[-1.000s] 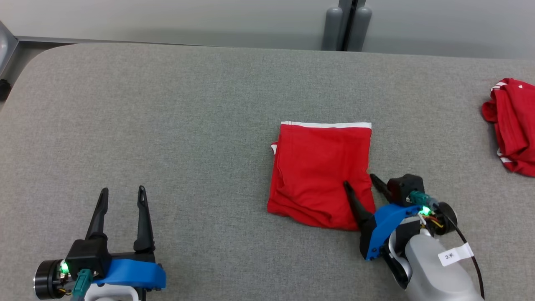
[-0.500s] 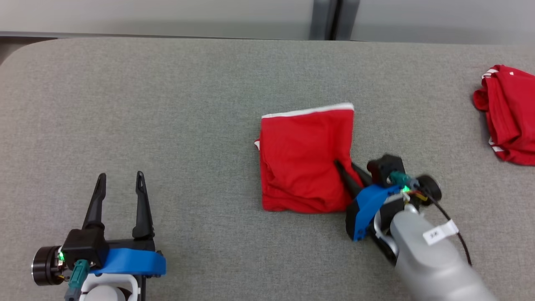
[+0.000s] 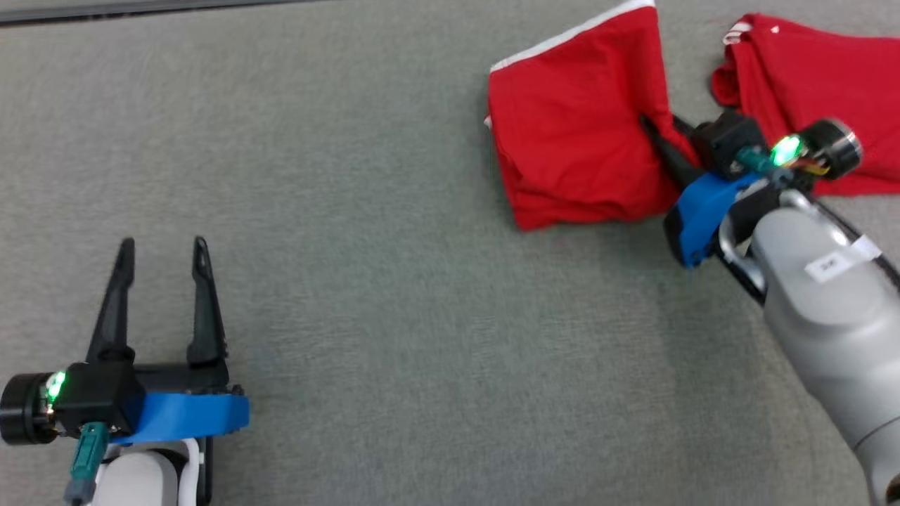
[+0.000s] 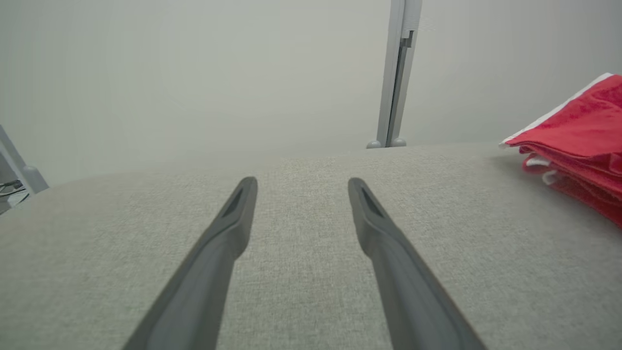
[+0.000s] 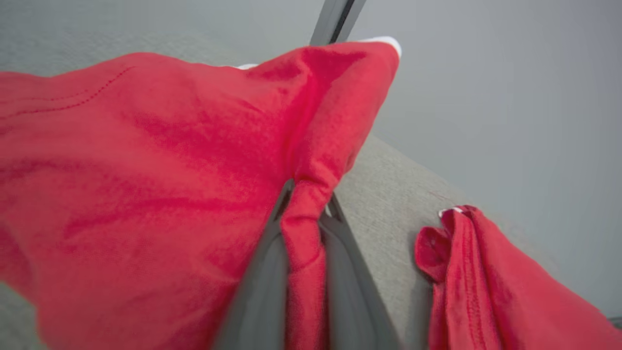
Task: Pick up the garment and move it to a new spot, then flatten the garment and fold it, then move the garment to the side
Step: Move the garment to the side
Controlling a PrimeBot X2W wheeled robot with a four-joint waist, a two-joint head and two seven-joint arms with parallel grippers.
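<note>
Left gripper (image 3: 163, 242), as I see it: two long dark tapered fingers (image 3: 202, 302) on a black block, blue bracket (image 3: 186, 416) below, teal plug (image 3: 84, 457), green light (image 3: 55, 385) on a black cylinder. Right gripper (image 3: 659, 121) is the same build, plus thin yellow and black cables (image 3: 815, 167). Forearm (image 3: 830, 309) is smooth pale grey; I can't read its white label (image 3: 833, 261).

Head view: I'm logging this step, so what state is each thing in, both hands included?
Folded garment: folded, its right edge pinched and lifted.
Right hand: shut on the folded garment's edge.
Left hand: open, holding nothing, over bare table.
Second garment: rumpled, lying on the table to the right, not held.
</note>
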